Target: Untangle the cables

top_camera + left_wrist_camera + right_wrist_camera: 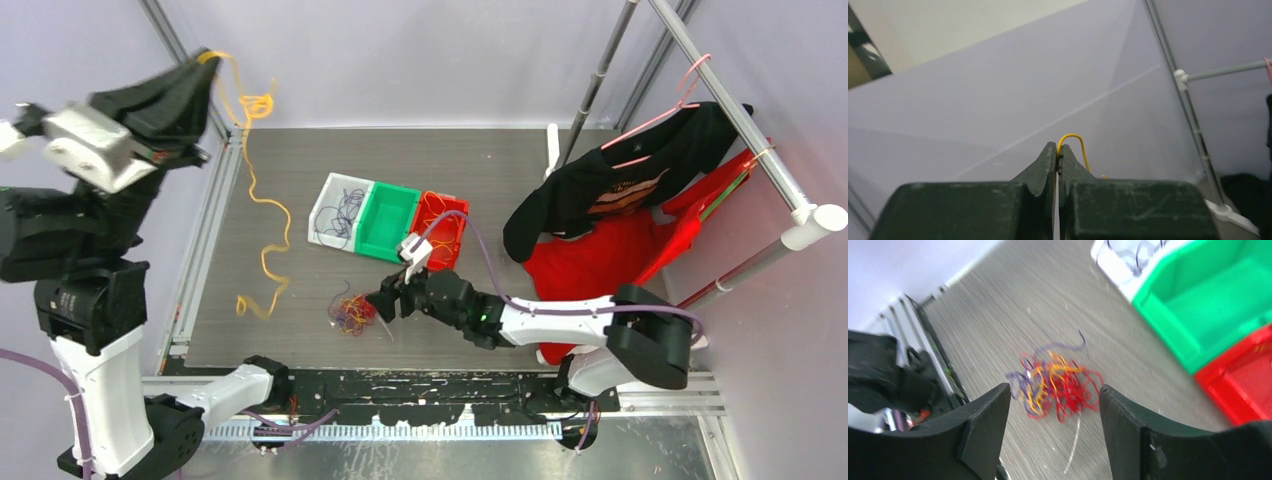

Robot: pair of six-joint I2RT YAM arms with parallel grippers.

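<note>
A small tangle of red, purple and orange-yellow cables (350,312) lies on the grey table near the front. My right gripper (385,300) hovers low just right of it, open. In the right wrist view the tangle (1060,382) shows on the table beyond and between the two spread fingers, and the right gripper (1054,388) holds nothing. My left gripper (205,60) is raised high at the far left, shut on one long orange-yellow cable (262,205) that hangs in curls down to the table. In the left wrist view that strand (1075,136) loops out of the shut left gripper (1058,150).
Three bins stand side by side behind the tangle: white (335,195) with dark purple strands in it, green (388,222), and red (445,235) holding thin strands. Black and red garments (600,215) hang from a rack on the right. Frame posts run along both sides.
</note>
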